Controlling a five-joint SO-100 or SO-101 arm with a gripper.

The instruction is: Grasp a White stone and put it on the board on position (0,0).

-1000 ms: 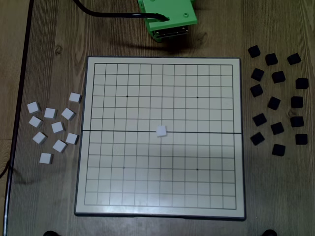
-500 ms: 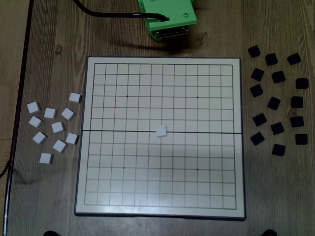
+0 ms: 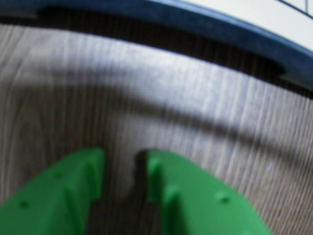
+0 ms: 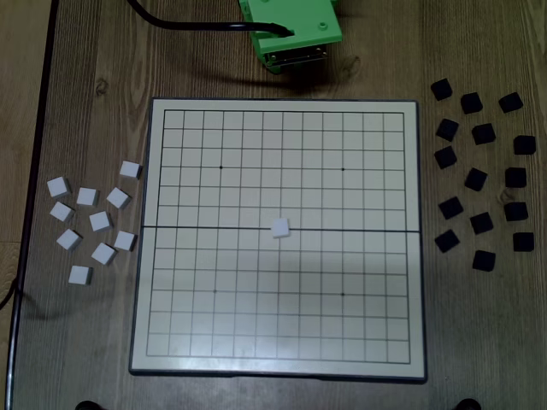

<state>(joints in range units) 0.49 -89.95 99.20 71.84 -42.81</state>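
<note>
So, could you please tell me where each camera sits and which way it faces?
Wrist view: rides the arm, looking along the green gripper at wooden table and the board frame.
Fixed view: above, looking straight down at the board, a white stone at its centre; only the arm's green gripper shows.
Shared: board and table.

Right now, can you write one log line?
stone: on board centre | pincer: empty, slightly open, over table | arm: off board
</note>
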